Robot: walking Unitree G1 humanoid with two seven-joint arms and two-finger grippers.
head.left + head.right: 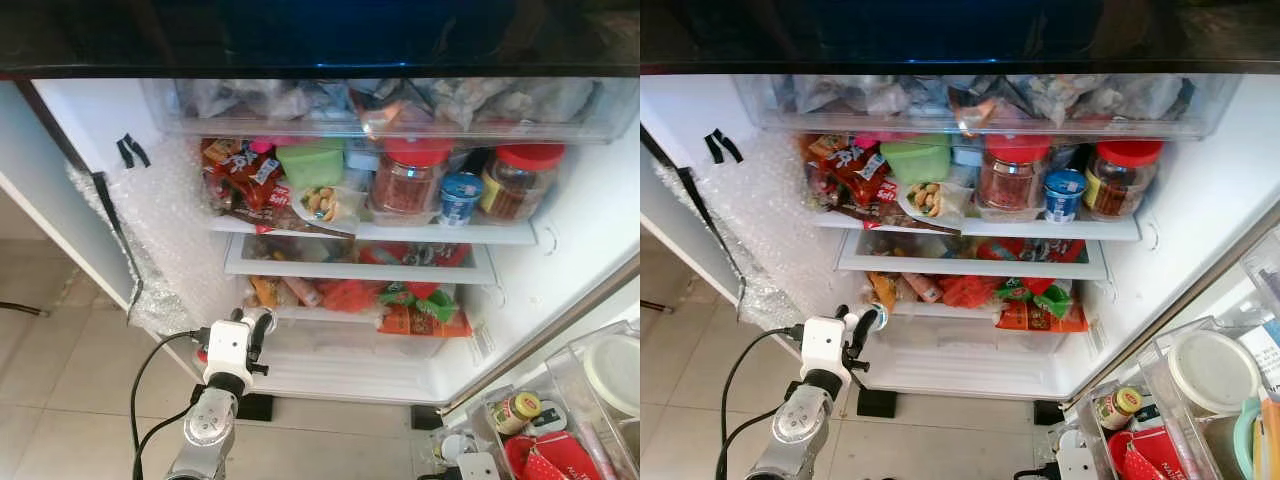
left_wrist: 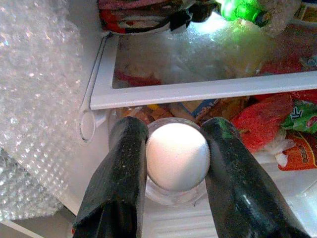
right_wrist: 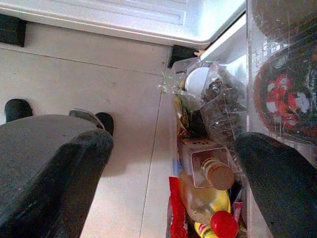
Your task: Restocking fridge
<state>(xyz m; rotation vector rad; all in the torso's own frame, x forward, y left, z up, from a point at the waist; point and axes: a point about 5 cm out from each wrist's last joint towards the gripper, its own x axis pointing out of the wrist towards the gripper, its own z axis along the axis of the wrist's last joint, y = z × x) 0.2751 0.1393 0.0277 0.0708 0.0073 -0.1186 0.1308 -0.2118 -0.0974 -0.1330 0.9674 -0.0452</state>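
The floor (image 1: 60,360) is laid with pale beige tiles separated by thin grout lines, and daylight falls evenly across it. A black cable (image 1: 20,309) lies on the tiles at the left edge. The appliance stands open against the room, its white inner wall (image 1: 90,120) brightly lit from inside; a sheet of bubble wrap (image 1: 170,250) covers the lower left portion of that wall, and two strips of black tape (image 1: 132,150) are stuck above it. The top of the scene is bounded by a dark glossy panel (image 1: 320,35) with a blue reflection. Two black feet (image 1: 876,402) rest on the tiles beneath the cabinet base.
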